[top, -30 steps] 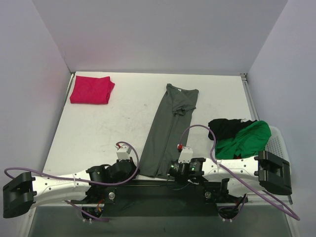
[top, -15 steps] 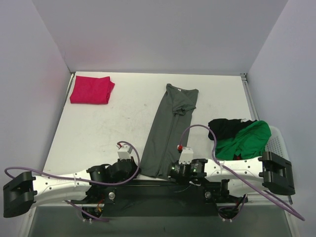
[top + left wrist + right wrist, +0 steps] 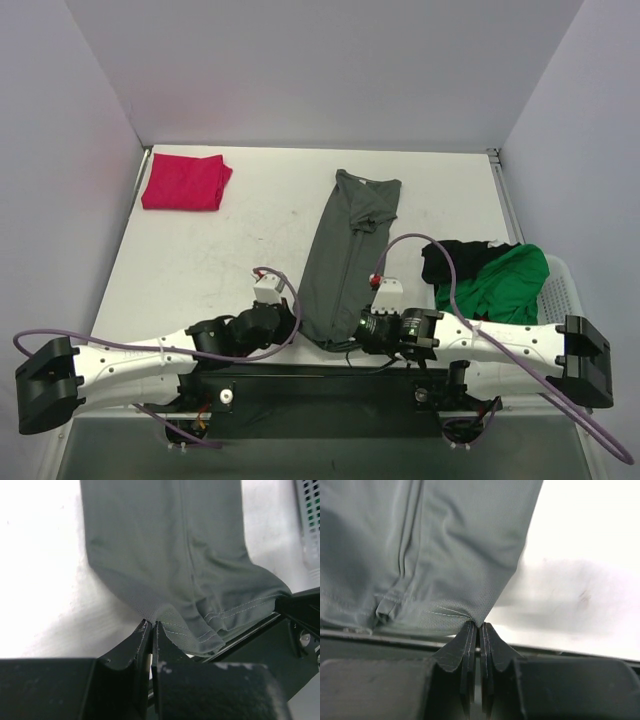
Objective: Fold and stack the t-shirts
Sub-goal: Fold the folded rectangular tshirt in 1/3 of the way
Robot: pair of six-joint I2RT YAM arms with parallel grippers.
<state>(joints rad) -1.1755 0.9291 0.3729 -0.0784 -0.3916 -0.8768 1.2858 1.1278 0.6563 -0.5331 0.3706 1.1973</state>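
The dark grey-green t-shirt (image 3: pixel 345 255) lies folded into a long strip down the middle of the table, collar at the far end. My left gripper (image 3: pixel 292 318) is shut on its near left hem corner (image 3: pixel 160 612). My right gripper (image 3: pixel 352 335) is shut on its near right hem corner (image 3: pixel 470 612). Both corners are lifted a little off the table. The magenta-red t-shirt (image 3: pixel 184 182) lies folded at the far left. The black t-shirt (image 3: pixel 455 258) and the bright green t-shirt (image 3: pixel 497 283) lie bunched in the white basket (image 3: pixel 560 290) at the right.
Grey walls close the table on the left, far and right sides. The black base rail (image 3: pixel 300 380) of the arms runs along the near edge. Purple cables (image 3: pixel 445 290) loop over both arms.
Both grippers have moved forward and slightly to the right with the near hem, and the shirt's near end has shifted away from the table's near edge. Both arms have shifted a little.
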